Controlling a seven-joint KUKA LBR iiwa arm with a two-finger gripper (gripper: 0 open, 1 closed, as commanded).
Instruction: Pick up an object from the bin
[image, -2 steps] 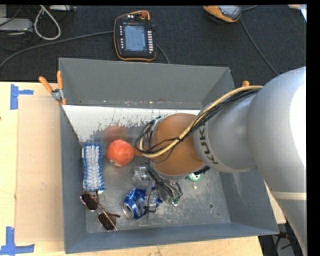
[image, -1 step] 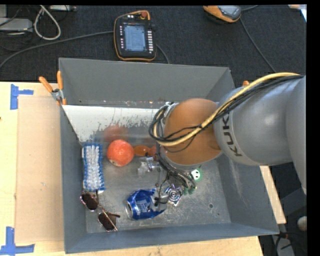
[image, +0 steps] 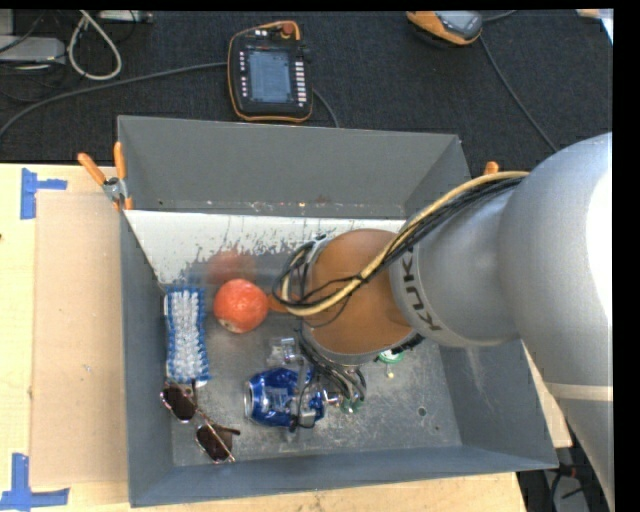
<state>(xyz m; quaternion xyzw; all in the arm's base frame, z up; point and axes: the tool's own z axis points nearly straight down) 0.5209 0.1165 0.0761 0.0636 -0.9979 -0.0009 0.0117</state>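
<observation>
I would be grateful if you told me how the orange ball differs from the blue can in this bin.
The orange ball is round and smooth; the blue can is dented and lies on its side. The ball sits toward the back, clear of the end effector; the can lies nearer the front, right under it. Both rest on the bin floor.

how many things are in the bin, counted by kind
round orange ball: 1
blue brush with white bristles: 1
dark-lensed sunglasses: 1
crushed blue metal can: 1
total in view: at least 4
</observation>
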